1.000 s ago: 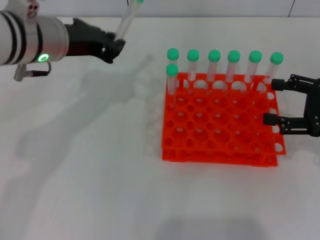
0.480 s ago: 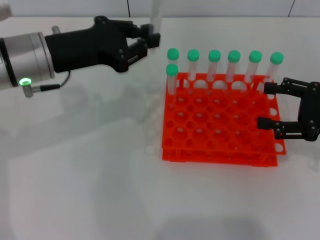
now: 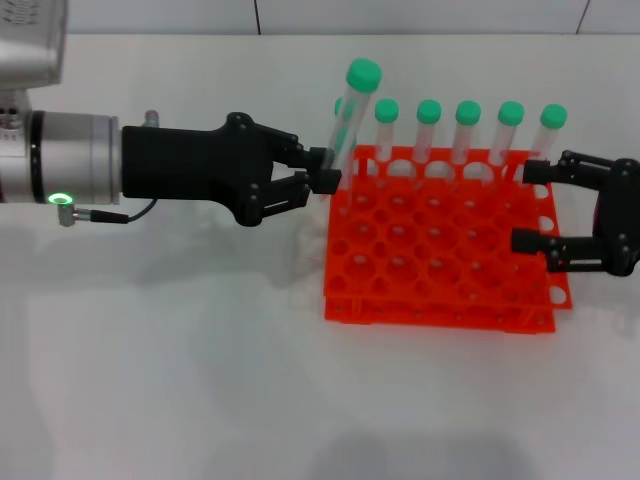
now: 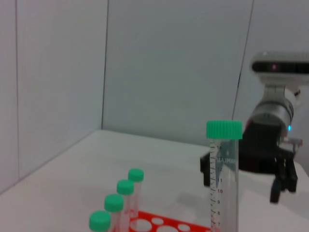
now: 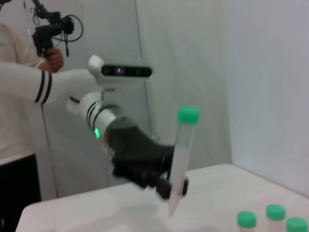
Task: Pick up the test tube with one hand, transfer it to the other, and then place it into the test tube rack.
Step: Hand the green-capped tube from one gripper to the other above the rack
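Observation:
My left gripper [image 3: 324, 178], on the silver-white forearm with the green ring, is shut on the lower end of a test tube [image 3: 344, 125]. The tube is nearly upright, green cap up, over the back left corner of the orange-red test tube rack [image 3: 430, 310]. My right gripper [image 3: 532, 205] is open and empty, level with the rack's right edge. In the left wrist view the held tube [image 4: 223, 179] stands upright with the right gripper [image 4: 285, 179] beyond it. In the right wrist view the left gripper [image 5: 161, 186] holds the tube [image 5: 181, 154].
Several more green-capped tubes [image 3: 468, 130] stand along the rack's back row, and one at its back left corner is mostly hidden behind the held tube. The rack sits on a white table [image 3: 160, 360]. A person [image 5: 19, 121] stands behind the table in the right wrist view.
My left arm has swung right with the tube, from the far left to the rack's back left corner. My right gripper has edged slightly left and stays open.

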Robot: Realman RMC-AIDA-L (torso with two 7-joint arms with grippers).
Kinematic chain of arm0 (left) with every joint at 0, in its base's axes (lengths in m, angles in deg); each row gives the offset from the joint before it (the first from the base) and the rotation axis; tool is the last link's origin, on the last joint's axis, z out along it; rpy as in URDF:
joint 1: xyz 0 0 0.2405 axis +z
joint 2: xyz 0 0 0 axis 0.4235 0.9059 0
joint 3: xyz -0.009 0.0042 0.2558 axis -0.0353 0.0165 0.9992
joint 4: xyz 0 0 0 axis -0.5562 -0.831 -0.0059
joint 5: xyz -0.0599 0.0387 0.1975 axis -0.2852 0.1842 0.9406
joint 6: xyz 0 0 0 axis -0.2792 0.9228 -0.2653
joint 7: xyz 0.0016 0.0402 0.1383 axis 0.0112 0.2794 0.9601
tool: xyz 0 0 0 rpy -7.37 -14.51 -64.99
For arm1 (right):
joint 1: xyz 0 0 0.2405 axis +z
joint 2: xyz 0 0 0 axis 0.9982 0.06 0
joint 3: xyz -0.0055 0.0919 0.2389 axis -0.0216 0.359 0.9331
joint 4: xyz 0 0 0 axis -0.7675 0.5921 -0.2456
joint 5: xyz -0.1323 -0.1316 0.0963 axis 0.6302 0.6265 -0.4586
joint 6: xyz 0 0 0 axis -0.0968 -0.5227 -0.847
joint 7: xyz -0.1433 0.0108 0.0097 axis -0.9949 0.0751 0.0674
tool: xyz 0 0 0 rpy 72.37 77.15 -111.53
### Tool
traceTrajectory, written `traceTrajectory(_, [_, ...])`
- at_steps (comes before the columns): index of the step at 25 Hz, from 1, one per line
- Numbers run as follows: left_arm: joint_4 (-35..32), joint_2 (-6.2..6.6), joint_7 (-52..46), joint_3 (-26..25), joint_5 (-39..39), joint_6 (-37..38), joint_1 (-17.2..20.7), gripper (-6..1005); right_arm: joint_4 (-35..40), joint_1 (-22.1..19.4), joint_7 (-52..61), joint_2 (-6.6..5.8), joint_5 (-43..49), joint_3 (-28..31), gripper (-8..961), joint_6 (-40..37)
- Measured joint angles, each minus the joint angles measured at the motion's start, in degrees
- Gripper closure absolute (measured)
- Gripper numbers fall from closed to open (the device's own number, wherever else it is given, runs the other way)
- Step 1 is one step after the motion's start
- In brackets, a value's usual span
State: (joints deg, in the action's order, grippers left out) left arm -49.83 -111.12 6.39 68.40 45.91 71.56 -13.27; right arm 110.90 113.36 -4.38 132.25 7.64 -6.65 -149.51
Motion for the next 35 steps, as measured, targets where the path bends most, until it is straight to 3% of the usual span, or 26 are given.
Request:
traceTrajectory(5, [-0.27, -1.36, -1.23, 0.22, 3.10, -1.73, -1.65, 790, 0.25, 1.28, 7.56, -1.52, -3.96, 1.88, 96, -0.36])
traceTrajectory(8, [-0.22, -1.94, -1.64, 0.27, 4.10, -2.27, -2.56, 789, 0.16, 1.37, 9.12, -1.42, -5.51, 2.93, 96, -0.77])
traceTrajectory(15, [-0.35, -3.16, -2.43, 0.14, 5.86, -4.10, -3.61, 786, -4.22, 2.20, 10.34, 1.02, -10.93, 3.59, 96, -1.08])
traceTrajectory(18, [-0.33, -3.29, -2.52, 0.22, 5.86, -4.36, -4.02, 785, -6.74, 2.78, 9.08, 3.10, -12.05, 3.57, 96, 0.07])
traceTrajectory(21, [-0.28, -3.43, -2.72, 0.23, 6.00, -4.36, -4.43, 783, -9.36, 3.40, 6.40, 4.34, -13.19, 3.38, 96, 0.82])
traceTrajectory(30, [-0.17, -3.88, -3.19, 0.20, 6.04, -5.30, -4.57, 780, -21.24, 7.05, -7.73, 5.01, -15.82, 2.97, 96, -0.29])
traceTrajectory(35, [0.14, -4.21, -4.16, 0.26, 6.72, -6.12, -5.16, 778, -24.20, 8.26, -11.12, 5.03, -16.09, 3.03, 96, 0.23])
